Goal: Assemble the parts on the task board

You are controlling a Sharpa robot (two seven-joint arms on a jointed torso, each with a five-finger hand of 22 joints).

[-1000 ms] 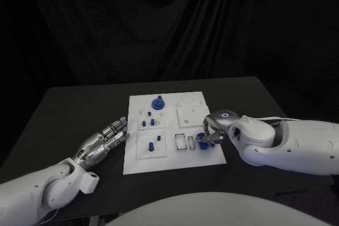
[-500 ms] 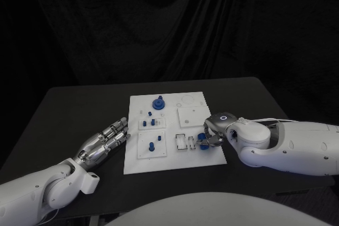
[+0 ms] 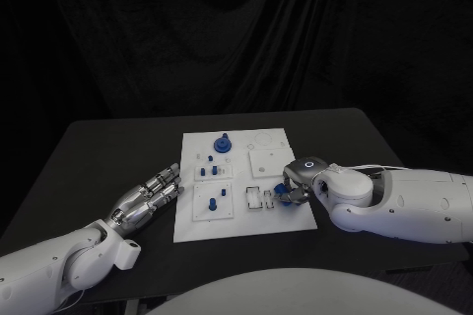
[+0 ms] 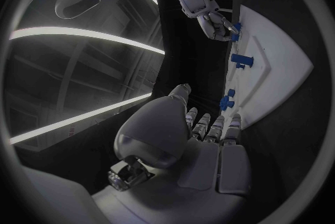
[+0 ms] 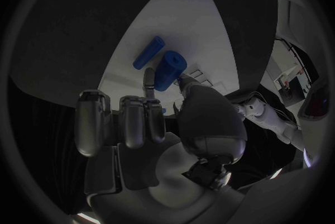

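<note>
The white task board (image 3: 247,223) lies mid-table. My right hand (image 3: 296,190) is over its right front part and pinches a short blue cylinder (image 5: 167,70) between thumb and a finger, well above the board. A second blue peg (image 5: 148,52) lies flat on the board just beyond it. A blue gear-like part (image 3: 223,145) stands at the back of the board, small blue pegs (image 3: 209,171) stand in the middle left block, and two pegs are in the front left block. My left hand (image 3: 147,199) is held open above the table, fingertips at the board's left edge.
The black table (image 3: 109,151) surrounds the board, with bare room to the left, the right and behind. In the left wrist view my left hand (image 4: 202,140) points at the board (image 4: 279,67), and my right hand (image 4: 213,23) is at its far side.
My right hand has crept slightly leftward and lower over the board's front right with the blue cylinder in it. The left hand has stayed put.
</note>
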